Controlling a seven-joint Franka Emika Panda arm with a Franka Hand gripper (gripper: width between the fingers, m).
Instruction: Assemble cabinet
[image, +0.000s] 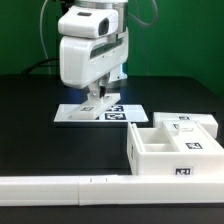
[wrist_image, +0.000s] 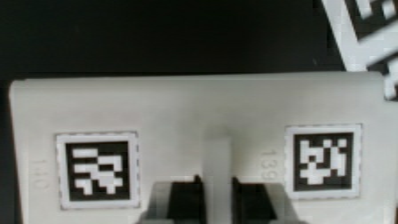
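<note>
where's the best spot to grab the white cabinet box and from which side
Grip the cabinet box by one upright outer wall, coming straight down from above. It sits open side up, so the thin wall rims are exposed and look narrow enough to pinch. The whole box looks too wide to span.

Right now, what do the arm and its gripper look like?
The arm is glossy white, boxy with rounded corners. Pale cables loop above it. The gripper ends in two short dark fingers. I see no markings on the arm.
</note>
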